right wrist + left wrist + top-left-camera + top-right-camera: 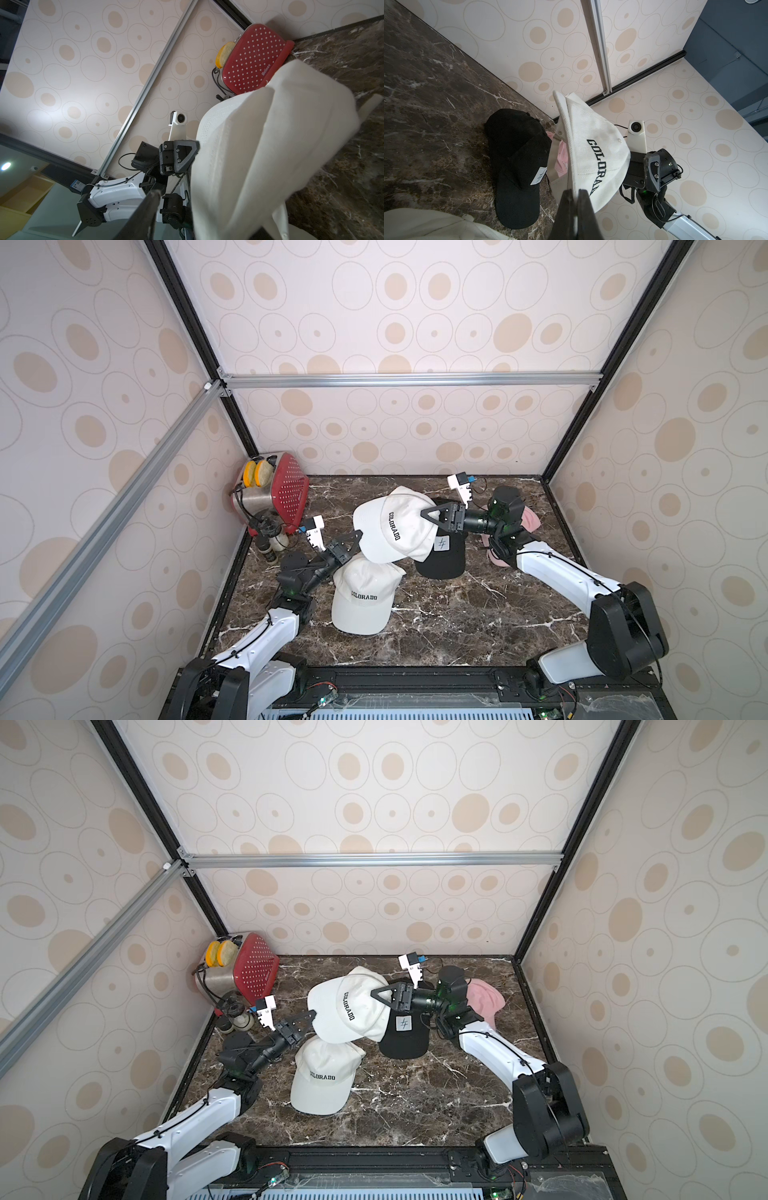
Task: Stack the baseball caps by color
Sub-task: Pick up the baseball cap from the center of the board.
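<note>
Top views: white cap [395,526], black "COLORADO" lettering, held up off counter [457,614]. L hand [358,535] clamped on brim. R hand [426,515] at its rear; open; whether closing can't tell.

Noted pink cap [486,996] mostly hidden behind right arm [494,1050], right of centre in both top views. Found black cap [446,562] partly covered by lifted white cap [390,522]. Recorded second white cap [425,224] cut by left wrist frame edge; lifted white cap blurred in right wrist view.

A raised cap [345,1006] hangs over the black cap's [405,1040] edge, the left hand [312,1015] pinching it and the right hand [375,995] touching it. A lower cap [324,1077] lies beside.
</note>
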Controlling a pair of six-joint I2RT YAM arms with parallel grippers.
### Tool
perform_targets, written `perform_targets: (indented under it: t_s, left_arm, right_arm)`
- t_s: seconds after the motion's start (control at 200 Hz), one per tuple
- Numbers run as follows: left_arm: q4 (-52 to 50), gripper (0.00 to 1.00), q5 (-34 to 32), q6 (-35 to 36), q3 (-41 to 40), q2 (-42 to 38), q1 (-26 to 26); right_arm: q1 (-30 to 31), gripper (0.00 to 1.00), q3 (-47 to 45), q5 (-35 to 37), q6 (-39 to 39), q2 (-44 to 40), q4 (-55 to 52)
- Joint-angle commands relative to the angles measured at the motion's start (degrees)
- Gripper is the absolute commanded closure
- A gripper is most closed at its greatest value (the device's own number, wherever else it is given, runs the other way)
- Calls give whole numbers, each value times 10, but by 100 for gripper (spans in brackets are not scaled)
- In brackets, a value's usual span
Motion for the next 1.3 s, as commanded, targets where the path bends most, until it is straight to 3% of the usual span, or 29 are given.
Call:
perform_targets:
  t_s: [0.0, 0.265, 0.426, 0.446, 0.511, 0.536, 0.596, 0.726, 0.836, 1.102, 1.297]
  left_arm:
    - [16, 100, 2, 3, 17, -5, 4]
    - [-38, 100, -6, 40, 20, -18, 4]
    - [-126, 100, -17, 92, 28, -37, 4]
    - [-133, 93, -15, 99, 30, -38, 4]
    - [-142, 43, 1, 119, 34, -35, 3]
    - [-141, 33, 9, 123, 35, -32, 3]
    - [-137, 25, 28, 132, 38, -17, 3]
    - [-112, 18, 69, 132, 43, 36, -3]
    - [-59, 2, 113, 106, 46, 82, -15]
    - [66, 1, 164, 53, 40, 92, -25]
    - [88, 3, 168, 38, 39, 76, -29]
  right_arm:
    - [4, 57, 13, -3, -5, 0, 15]
    - [3, 85, 11, -3, -3, -15, 32]
    - [2, 99, 33, -1, -100, -39, -78]
    - [2, 100, 36, -4, -113, -41, -88]
    - [2, 100, 51, -22, -146, -41, -122]
    - [2, 100, 57, -31, -157, -40, -136]
    - [2, 99, 75, -55, -189, -36, -179]
    - [2, 99, 110, -100, -263, -27, -272]
    - [4, 100, 122, -121, -288, -26, -293]
    - [24, 100, 156, -154, -311, -22, -296]
    - [51, 100, 188, -171, -342, -12, -314]
